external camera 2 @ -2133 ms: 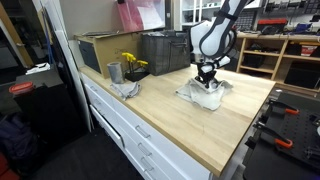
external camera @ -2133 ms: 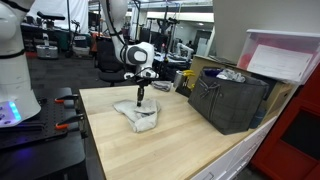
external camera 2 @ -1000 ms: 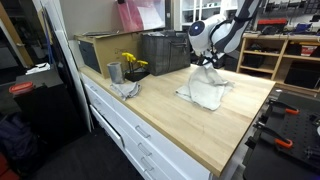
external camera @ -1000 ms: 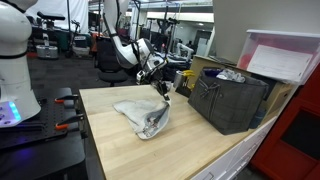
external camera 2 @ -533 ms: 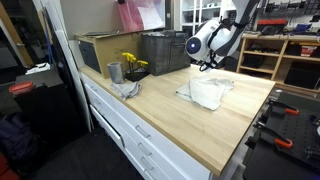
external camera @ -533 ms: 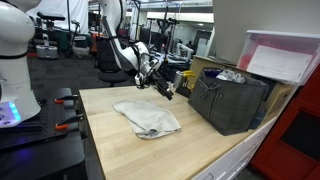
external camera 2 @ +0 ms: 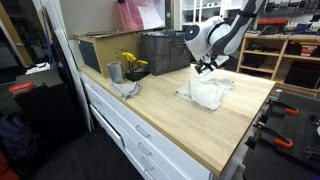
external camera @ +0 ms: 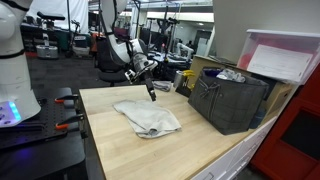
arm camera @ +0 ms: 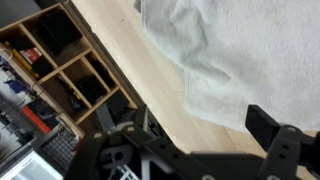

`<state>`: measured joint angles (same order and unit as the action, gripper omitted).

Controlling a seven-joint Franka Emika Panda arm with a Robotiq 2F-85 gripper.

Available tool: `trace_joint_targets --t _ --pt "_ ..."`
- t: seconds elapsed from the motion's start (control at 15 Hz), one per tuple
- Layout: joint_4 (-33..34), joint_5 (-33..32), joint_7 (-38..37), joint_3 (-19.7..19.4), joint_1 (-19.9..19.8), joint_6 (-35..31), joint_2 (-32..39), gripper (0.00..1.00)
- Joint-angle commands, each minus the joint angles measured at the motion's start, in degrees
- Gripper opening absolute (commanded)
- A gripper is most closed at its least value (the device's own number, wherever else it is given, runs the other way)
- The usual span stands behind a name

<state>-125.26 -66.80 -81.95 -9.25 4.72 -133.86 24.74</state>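
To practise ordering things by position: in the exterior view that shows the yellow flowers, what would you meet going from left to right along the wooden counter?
metal cup → yellow flowers → dark crate → white cloth

Glossy white rounded arm (external camera 2: 232, 25) links, dark joint seams, bulbous white wrist housing (external camera 2: 200, 41), blocky matte-black jaws
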Motion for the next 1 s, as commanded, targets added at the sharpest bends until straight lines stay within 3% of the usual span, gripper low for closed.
trace_joint_targets --t 0.0,0.27,0.4,0.47,0.87,0.93 --pt "-2.7 10.7 8.9 3.7 -7.2 -4.7 -3.5 1.0" --pt "-2.7 28.7 22.0 5.1 -11.1 -8.8 -3.2 1.0" --pt "-2.6 37.7 28.5 8.6 -14.8 -9.4 -2.8 1.0" --pt "-2.4 43.4 32.4 8.4 -14.5 -9.6 -2.5 1.0" --pt "-1.8 74.4 53.0 15.9 -19.0 -8.1 -1.9 1.0" --pt "-1.5 79.5 56.2 17.0 -19.5 -7.7 -1.6 0.75"
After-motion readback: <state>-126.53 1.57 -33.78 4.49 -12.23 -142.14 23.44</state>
